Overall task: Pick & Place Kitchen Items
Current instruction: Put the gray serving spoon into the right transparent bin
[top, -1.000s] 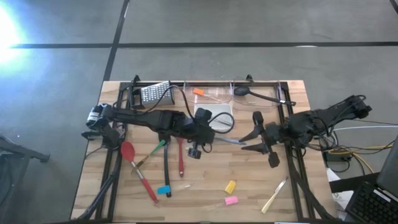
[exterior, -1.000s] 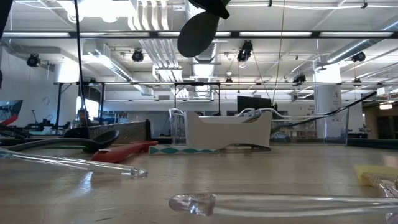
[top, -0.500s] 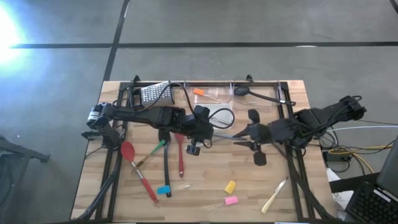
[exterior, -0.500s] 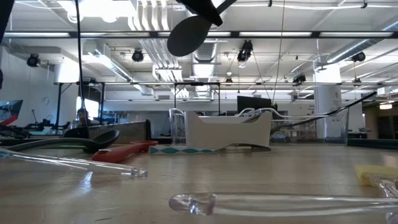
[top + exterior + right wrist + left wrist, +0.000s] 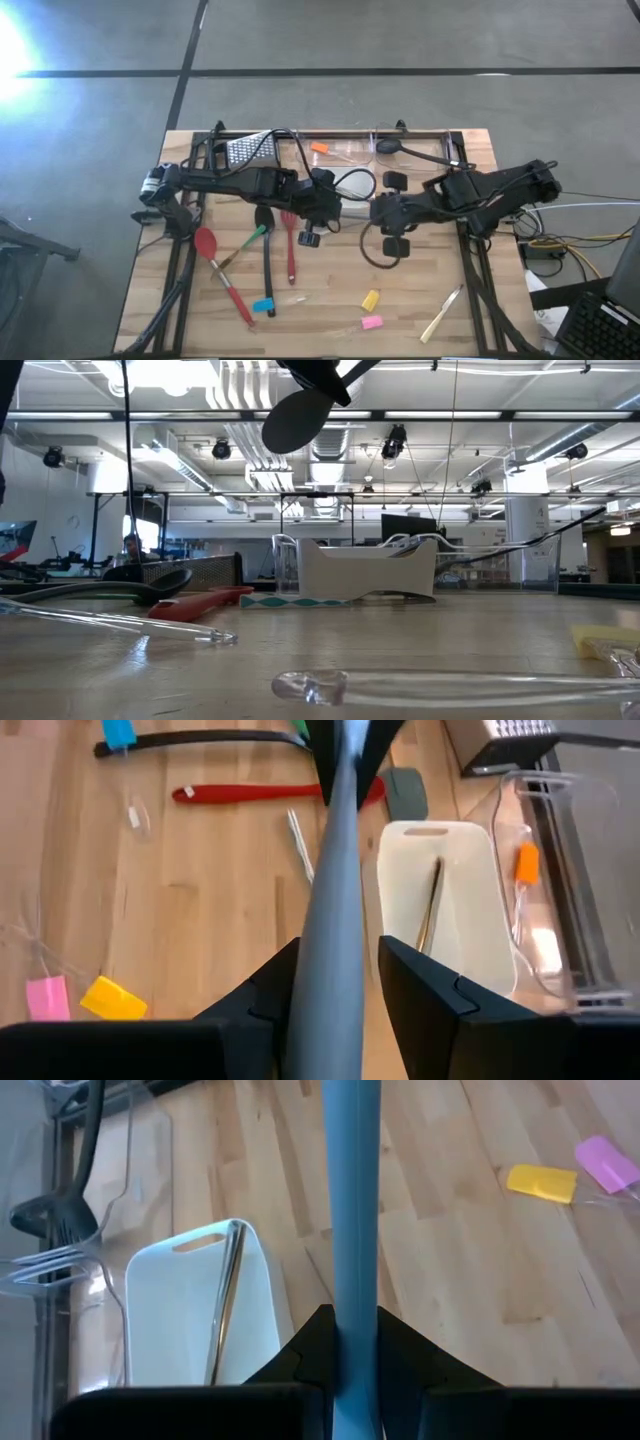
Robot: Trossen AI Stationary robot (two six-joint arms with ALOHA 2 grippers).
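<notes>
Left pincer (image 5: 318, 207): reaching over the middle of the tabletop (image 5: 200, 310), its fingers (image 5: 300, 1365) clamping tight on one end of a long pale blue-grey handle (image 5: 354, 1230).
Right pincer (image 5: 385, 213): meeting the left one above the tabletop's middle, its fingers (image 5: 275, 985) flanking the other end of the same handle; whether they are pressing on it or standing just clear is hard to judge.
Spoon (image 5: 300, 415): a dark rounded head, apparently the handle's end, hanging high above the tabletop in the low view.
White tray (image 5: 195, 1315): sitting below the handle, carrying a thin stick (image 5: 225, 1305).
Red spatula (image 5: 290, 248): lying flat near the left pincer.
Second red spatula (image 5: 218, 268): lying angled, nearer the left edge.
Black spoon (image 5: 266, 262): lying between the two spatulas.
Yellow piece (image 5: 370, 299): lying beside the pink piece (image 5: 371, 322).
Wooden stick (image 5: 441, 314): lying toward the right front corner.
Grater (image 5: 245, 150): standing at the back left.
</notes>
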